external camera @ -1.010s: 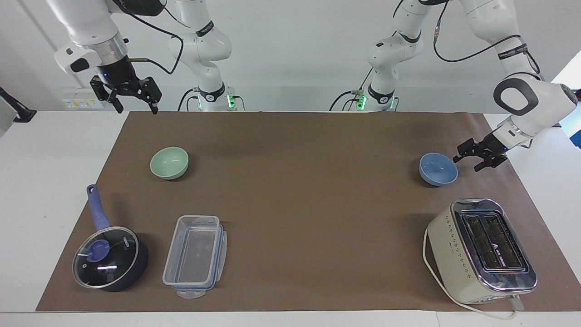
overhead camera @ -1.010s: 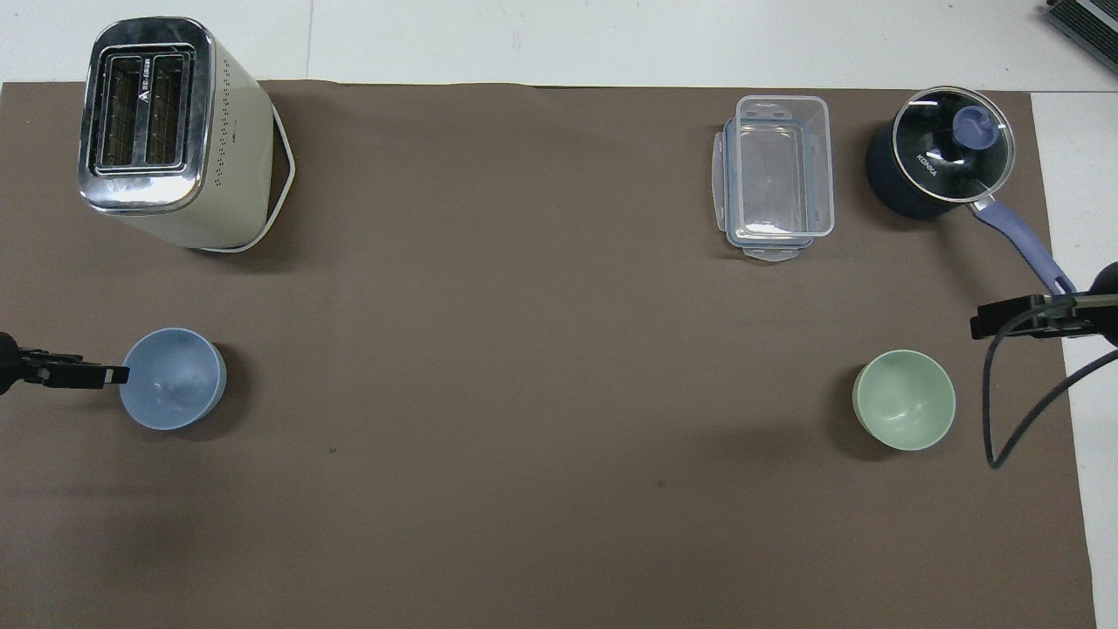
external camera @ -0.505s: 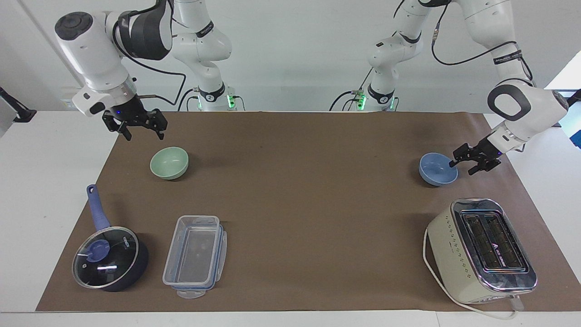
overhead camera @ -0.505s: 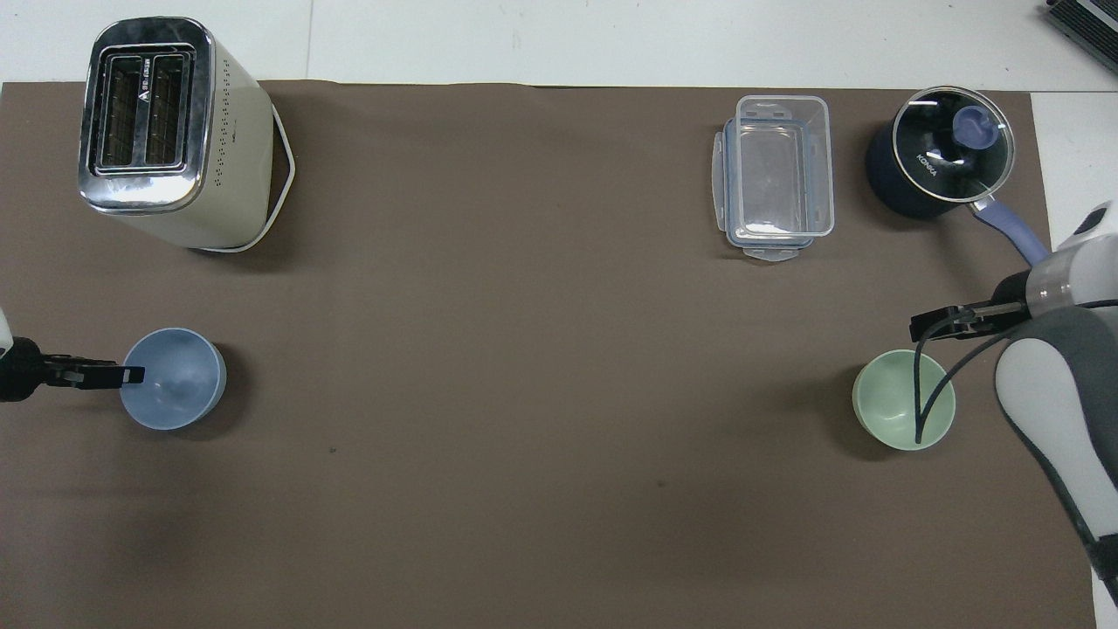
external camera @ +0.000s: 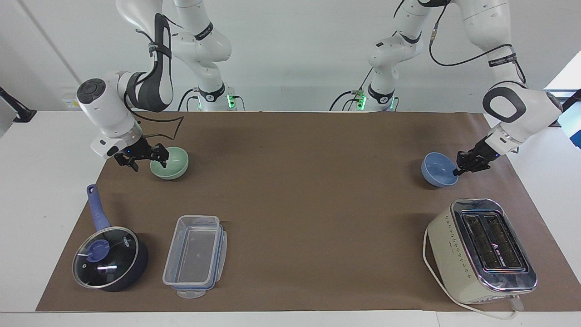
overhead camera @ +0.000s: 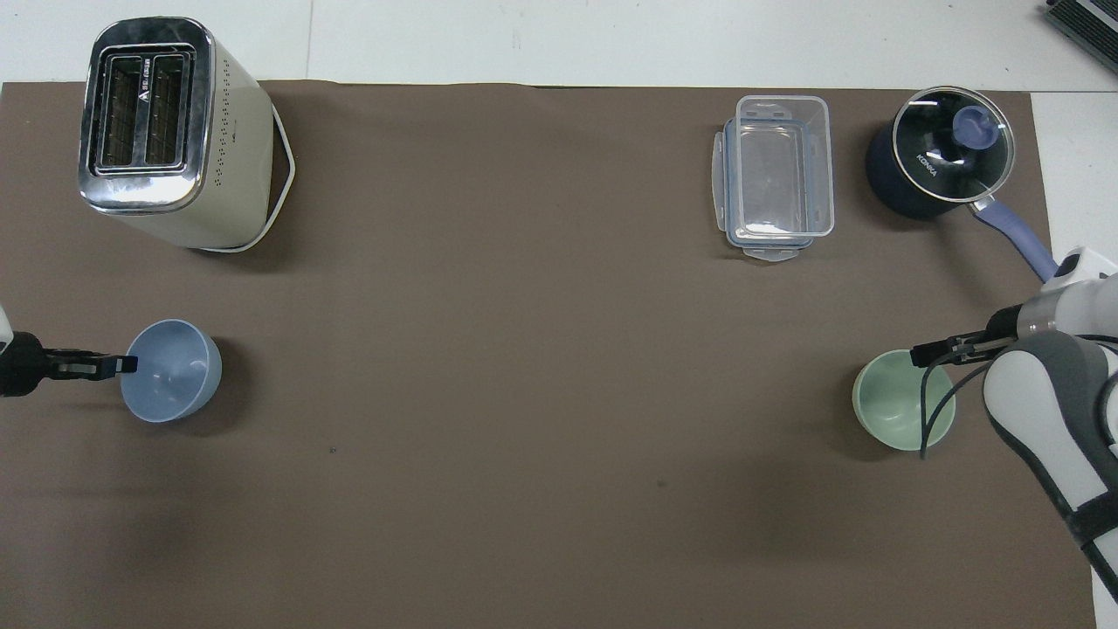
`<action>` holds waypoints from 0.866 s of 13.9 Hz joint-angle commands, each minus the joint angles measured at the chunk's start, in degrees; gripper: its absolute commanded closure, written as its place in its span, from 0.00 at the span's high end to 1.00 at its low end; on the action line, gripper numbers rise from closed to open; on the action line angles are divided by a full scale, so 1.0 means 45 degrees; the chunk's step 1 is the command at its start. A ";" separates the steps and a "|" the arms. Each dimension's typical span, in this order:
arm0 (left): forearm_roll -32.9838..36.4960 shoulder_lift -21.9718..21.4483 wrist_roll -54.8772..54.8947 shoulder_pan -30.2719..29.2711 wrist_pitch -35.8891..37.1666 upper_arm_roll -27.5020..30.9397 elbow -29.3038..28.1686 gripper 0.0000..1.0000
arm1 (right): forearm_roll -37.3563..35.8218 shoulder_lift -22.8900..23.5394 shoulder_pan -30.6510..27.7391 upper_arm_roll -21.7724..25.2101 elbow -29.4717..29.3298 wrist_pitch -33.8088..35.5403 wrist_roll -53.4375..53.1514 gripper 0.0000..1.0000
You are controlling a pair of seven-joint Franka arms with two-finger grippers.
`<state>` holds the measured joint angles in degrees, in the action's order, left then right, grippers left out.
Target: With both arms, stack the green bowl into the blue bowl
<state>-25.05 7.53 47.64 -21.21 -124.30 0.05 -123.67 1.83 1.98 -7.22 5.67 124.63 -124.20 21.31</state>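
— Saucepan [external camera: 110,259] and clear container [external camera: 195,256] sit at the right arm's end of the counter [external camera: 295,218]. And the green bowl [external camera: 169,162]?

— Nearer the robots than those two, on the brown mat. The right gripper [external camera: 146,160] is coming down above its rim, fingers spread.

— The blue bowl [external camera: 438,169]?

— Well apart, at the left arm's end, tipped a little. The left gripper [external camera: 456,170] pinches its rim, fingers pressed together on the wall. The toaster [external camera: 482,250] stands farther from the robots.
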 commanded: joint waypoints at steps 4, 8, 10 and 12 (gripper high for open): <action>-0.0274 -0.1845 -0.0118 0.1040 -0.0344 0.0107 -0.1030 0.00 | 0.0335 0.0146 -0.0661 -0.0089 0.1054 -0.1110 0.0752 1.00; -0.0254 -0.3292 -0.1967 0.2581 -0.0657 0.0087 -0.2009 0.00 | 0.0335 0.0303 -0.0720 -0.0089 0.1191 -0.1110 0.0752 1.00; -0.0215 -0.3568 -0.3412 0.3693 -0.1144 0.0029 -0.2380 0.00 | 0.0335 0.0322 -0.0760 -0.0089 0.1211 -0.1110 0.0752 0.94; -0.0040 -0.3607 -0.5342 0.5020 -0.2041 -0.0030 -0.2655 0.00 | 0.0335 0.0322 -0.0760 -0.0089 0.1211 -0.1091 0.0752 0.66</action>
<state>-25.22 -6.99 30.04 -3.78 -128.90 -0.70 -132.47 1.94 3.61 -9.58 5.70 129.26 -127.80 22.73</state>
